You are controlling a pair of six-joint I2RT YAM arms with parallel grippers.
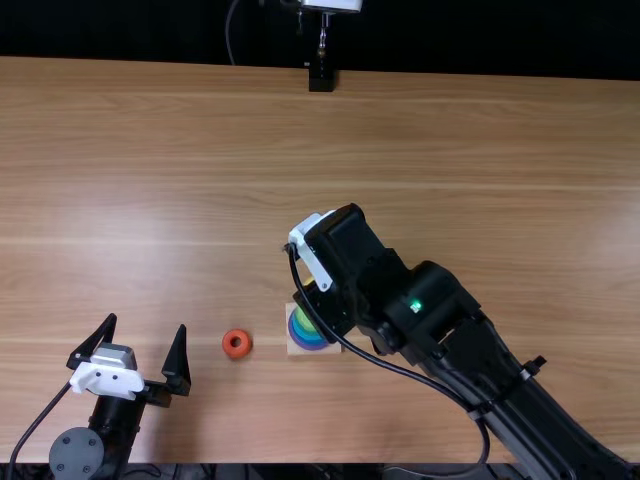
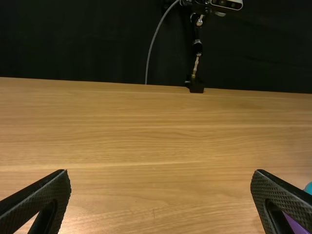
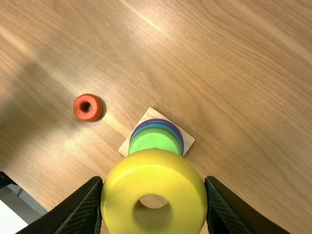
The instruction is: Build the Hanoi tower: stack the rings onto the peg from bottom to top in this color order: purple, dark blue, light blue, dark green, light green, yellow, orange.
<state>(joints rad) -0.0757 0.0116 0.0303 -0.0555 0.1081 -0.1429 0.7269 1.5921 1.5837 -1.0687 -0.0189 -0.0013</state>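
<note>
We are clamping the yellow ring (image 3: 153, 173) between our right end effector's (image 1: 310, 292) ring-width-apart fingers while, at the stack's (image 1: 306, 328) nine o'clock, our left end effector (image 1: 146, 323) is gaping wide, holding nothing.

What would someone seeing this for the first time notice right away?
Most likely the big yellow ring, held between the right gripper's two fingers above the partly built ring stack. Next, the small orange ring, lying alone on the table beside the stack's square wooden base. The left gripper sits open near the table's front edge.
</note>
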